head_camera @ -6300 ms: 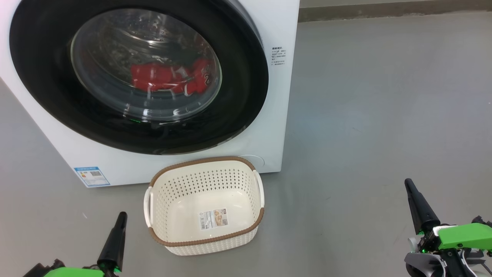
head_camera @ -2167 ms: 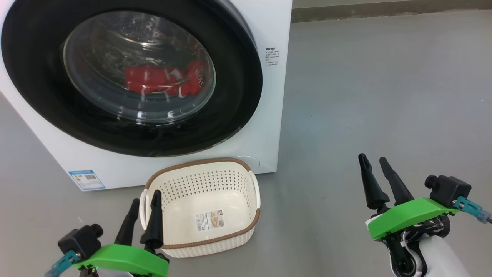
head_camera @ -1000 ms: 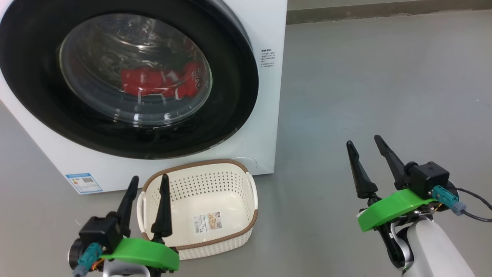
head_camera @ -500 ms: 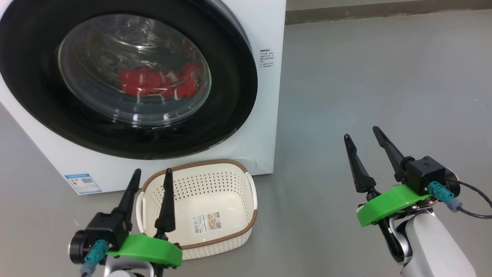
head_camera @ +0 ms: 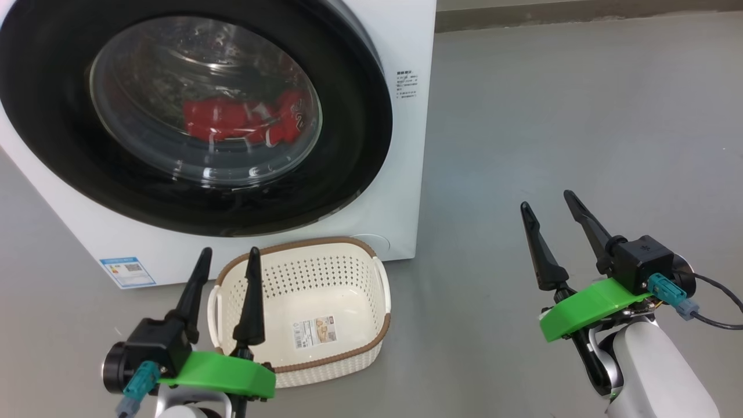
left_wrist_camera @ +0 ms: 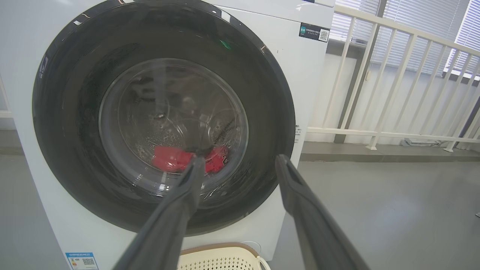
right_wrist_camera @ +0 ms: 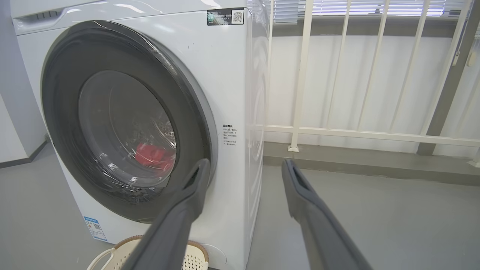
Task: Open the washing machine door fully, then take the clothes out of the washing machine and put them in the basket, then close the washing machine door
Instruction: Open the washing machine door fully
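The white washing machine point(head_camera: 400, 168) fills the upper left of the head view, its black-rimmed round door point(head_camera: 348, 151) closed. Red clothes point(head_camera: 232, 119) lie in the drum behind the glass; they also show as the clothes point(left_wrist_camera: 170, 157) and the clothes point(right_wrist_camera: 152, 154) in the wrist views. The cream basket point(head_camera: 325, 290) stands empty on the floor right in front of the machine. My left gripper point(head_camera: 229, 258) is open, its fingers over the basket's left rim. My right gripper point(head_camera: 545, 200) is open above bare floor, right of the machine. The door point(left_wrist_camera: 67, 123) and the door point(right_wrist_camera: 62, 112) face both wrist cameras.
Grey floor point(head_camera: 580, 116) spreads wide to the right of the machine. A white railing point(right_wrist_camera: 303, 75) with blinds behind it stands beyond the machine's right side, on a low grey kerb point(right_wrist_camera: 356, 165). A blue label point(head_camera: 126, 271) sits at the machine's lower left corner.
Both arms have held nearly still over the last second, the left gripper edging slightly up over the basket rim. The head camera has shifted a little. Both grippers are open, the right one starting to close.
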